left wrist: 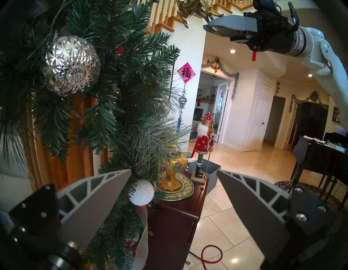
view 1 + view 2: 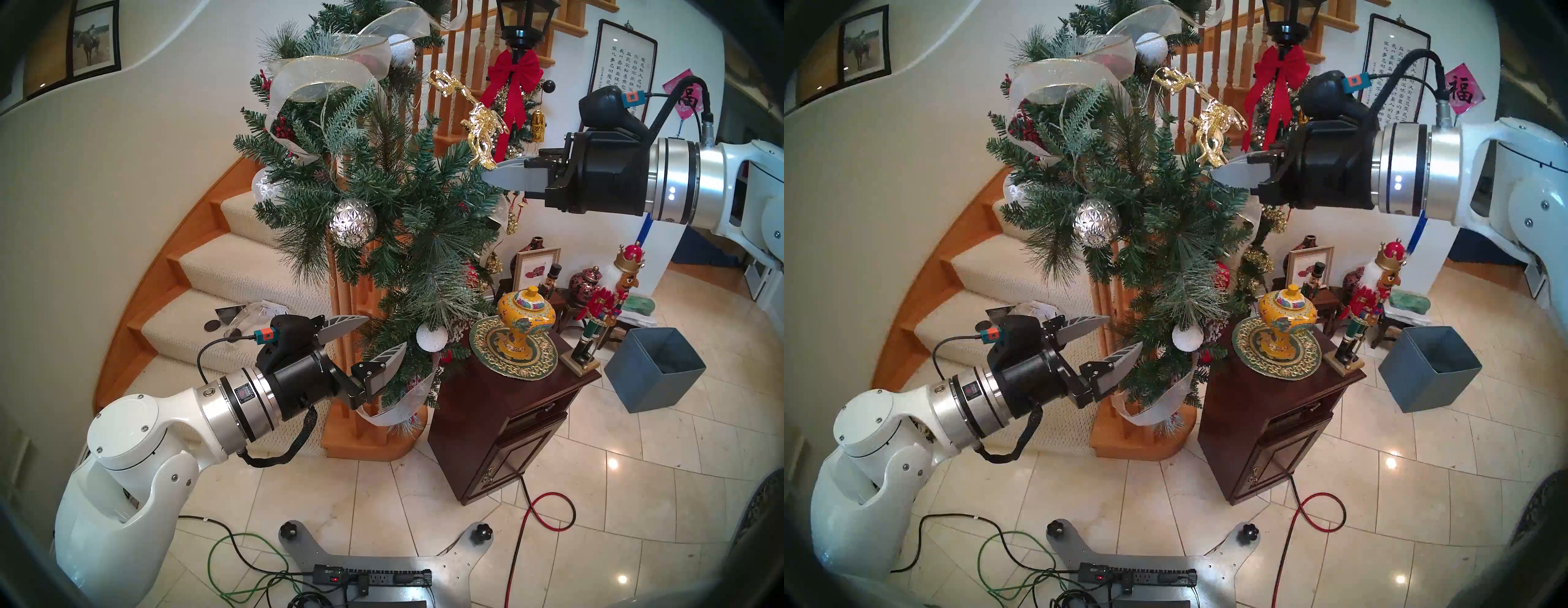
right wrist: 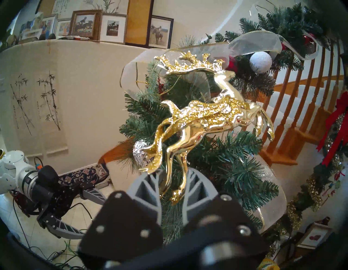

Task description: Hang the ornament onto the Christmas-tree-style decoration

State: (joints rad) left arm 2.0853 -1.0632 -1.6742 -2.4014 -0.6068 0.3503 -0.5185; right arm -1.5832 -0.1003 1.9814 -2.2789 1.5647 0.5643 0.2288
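One gold reindeer ornament (image 3: 197, 116), carried up beside the top of the pine garland (image 2: 382, 199), not hung yet. Step in hand: bringing its string loop to a branch. Loop (image 3: 165, 88) trails off the antler end toward the needles; cannot tell if it has caught anything. Next move likely calls for steering the loop over a stiff twig tip, then letting go; a slippery shiny body and thin thread make a miss likely. Ornament looks like a single leaping deer, mirror gold with glitter patches, antlers up top, standing tilted above the fingers. Right gripper (image 3: 173, 186) is clamped on the deer's hind legs. Left gripper (image 2: 367, 339) hangs low by the garland's bottom, jaws spread, holding nothing. Silver ball (image 2: 353, 222) sits below the ornament, apart.
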